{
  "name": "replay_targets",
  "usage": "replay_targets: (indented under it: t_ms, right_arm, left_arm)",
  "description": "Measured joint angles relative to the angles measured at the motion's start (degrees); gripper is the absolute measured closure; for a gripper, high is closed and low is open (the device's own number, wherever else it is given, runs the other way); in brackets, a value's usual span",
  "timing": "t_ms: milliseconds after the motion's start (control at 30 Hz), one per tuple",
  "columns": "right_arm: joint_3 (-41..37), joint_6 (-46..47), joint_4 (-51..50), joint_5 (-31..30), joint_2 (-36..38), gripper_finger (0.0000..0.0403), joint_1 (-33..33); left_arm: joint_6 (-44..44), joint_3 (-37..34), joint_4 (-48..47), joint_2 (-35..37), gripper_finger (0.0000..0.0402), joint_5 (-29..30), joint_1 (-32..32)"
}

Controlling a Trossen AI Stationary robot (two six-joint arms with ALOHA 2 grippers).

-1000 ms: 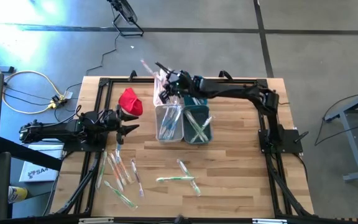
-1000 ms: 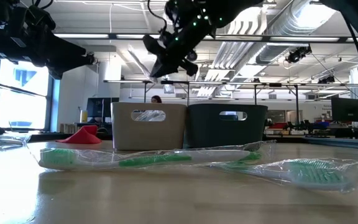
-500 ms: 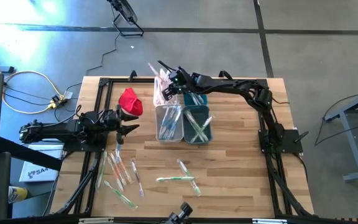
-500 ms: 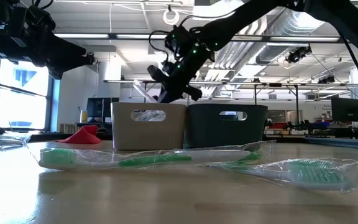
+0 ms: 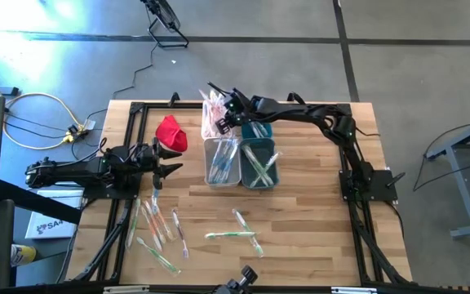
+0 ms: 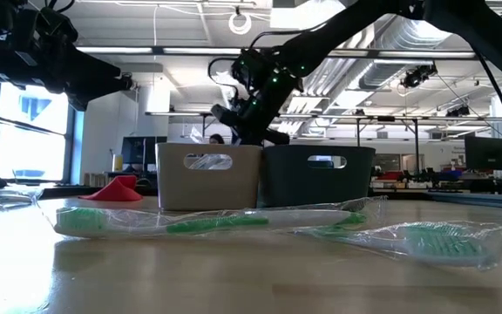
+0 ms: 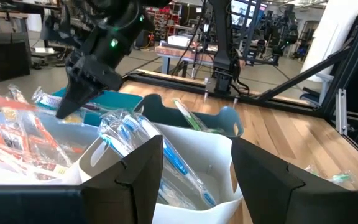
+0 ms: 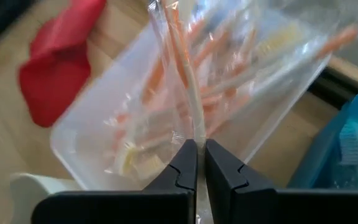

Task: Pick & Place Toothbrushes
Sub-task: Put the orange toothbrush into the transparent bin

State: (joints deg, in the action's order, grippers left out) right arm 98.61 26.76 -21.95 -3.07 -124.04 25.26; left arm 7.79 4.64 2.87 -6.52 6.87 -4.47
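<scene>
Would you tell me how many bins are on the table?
4: white bin front left, dark teal bin front right, clear bin behind the white, blue bin behind the teal; others may be hidden.

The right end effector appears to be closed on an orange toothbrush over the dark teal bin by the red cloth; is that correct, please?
Not quite. The right end effector is closed on an orange toothbrush, but over a clear bin of orange brushes, not the dark teal one. The right wrist view shows this, with the red cloth beside that clear bin.
</scene>
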Motion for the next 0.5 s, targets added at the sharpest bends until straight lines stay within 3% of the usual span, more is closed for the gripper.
replay_targets:
  t_ms: [367,500]
  right_arm:
    - [-0.1,0.5,-0.8,1.7,-0.2,0.0398,-0.1]
    - [-0.1,0.3,-1.0,1.6,-0.2,0.0382,-0.1]
  left_arm:
    - [0.0,0.0,0.0,0.0,0.0213,0.0,0.0]
    - [0.0,0.0,0.0,0.0,0.0213,0.0,0.0]
